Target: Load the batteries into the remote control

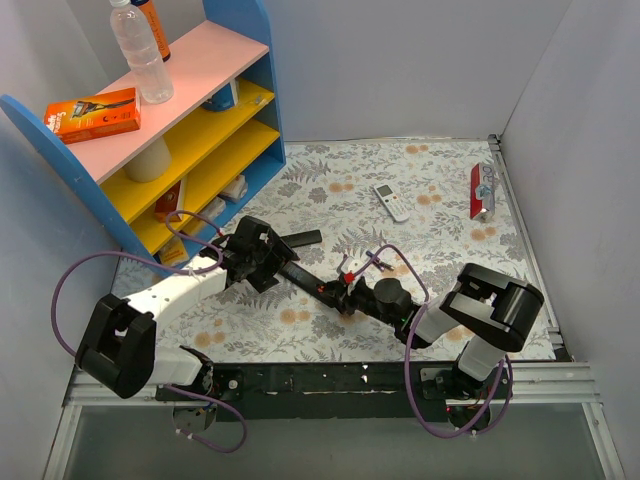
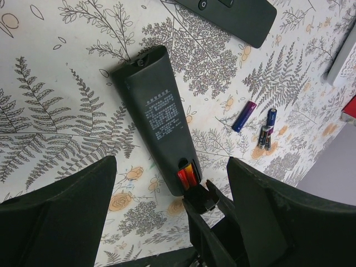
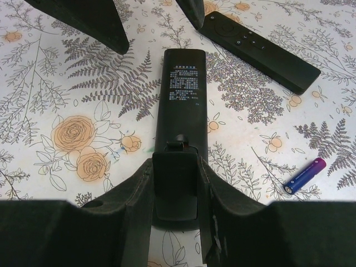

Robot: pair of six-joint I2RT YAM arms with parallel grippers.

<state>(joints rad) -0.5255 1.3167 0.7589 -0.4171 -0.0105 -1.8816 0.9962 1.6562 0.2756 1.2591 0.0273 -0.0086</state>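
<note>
Showing red batteries (image 2: pixel 187 176) inside the remote control (image 2: pixel 158 119) (right wrist hides them), left end effector (image 2: pixel 169 214) gapes empty, right end effector (image 3: pixel 175 192) pinches its cover.

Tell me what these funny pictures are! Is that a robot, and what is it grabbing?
Yes, it is a robot with two arms. One picture looks down from above on the flowery table. The other two come from little cameras on each wrist. The right claw pinches the battery cover of the long black remote control, which lies back side up. Some red batteries peek out of it. The left claw is open over the remote and holds nothing. A few loose batteries, another black remote and a small white remote lie on the table too.
</note>
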